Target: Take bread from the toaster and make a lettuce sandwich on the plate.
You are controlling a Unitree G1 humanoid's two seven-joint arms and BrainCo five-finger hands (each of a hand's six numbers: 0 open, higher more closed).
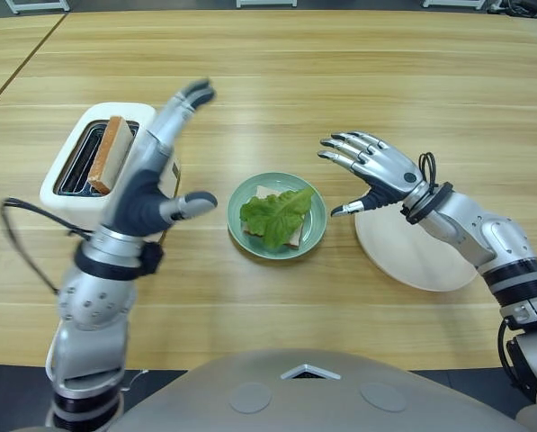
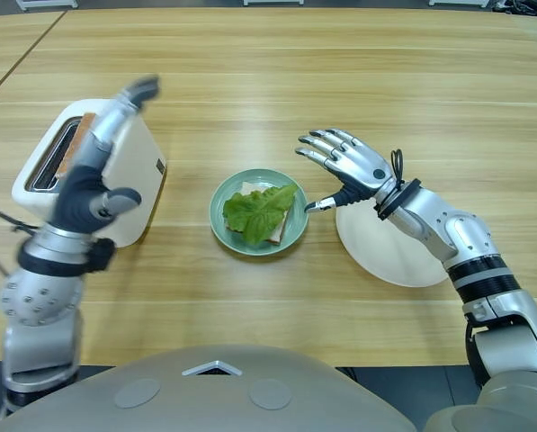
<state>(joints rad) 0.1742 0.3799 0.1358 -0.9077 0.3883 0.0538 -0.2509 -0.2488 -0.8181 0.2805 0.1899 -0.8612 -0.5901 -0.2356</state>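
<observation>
Matt, grained wood table (image 1: 340, 72); glossy white plastic toaster (image 2: 138, 180); smooth glazed green plate (image 1: 315, 225); crinkled matt lettuce leaf (image 1: 272, 216).

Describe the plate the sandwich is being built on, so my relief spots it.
Mid wooden table, between the white toaster and a larger white plate, sits a small green plate. It alone holds bread topped with a lettuce leaf.

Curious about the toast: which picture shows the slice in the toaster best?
The left eye view: the bread slice stands clear in the toaster beside the left hand. In the right eye view that hand covers part of it.
</observation>
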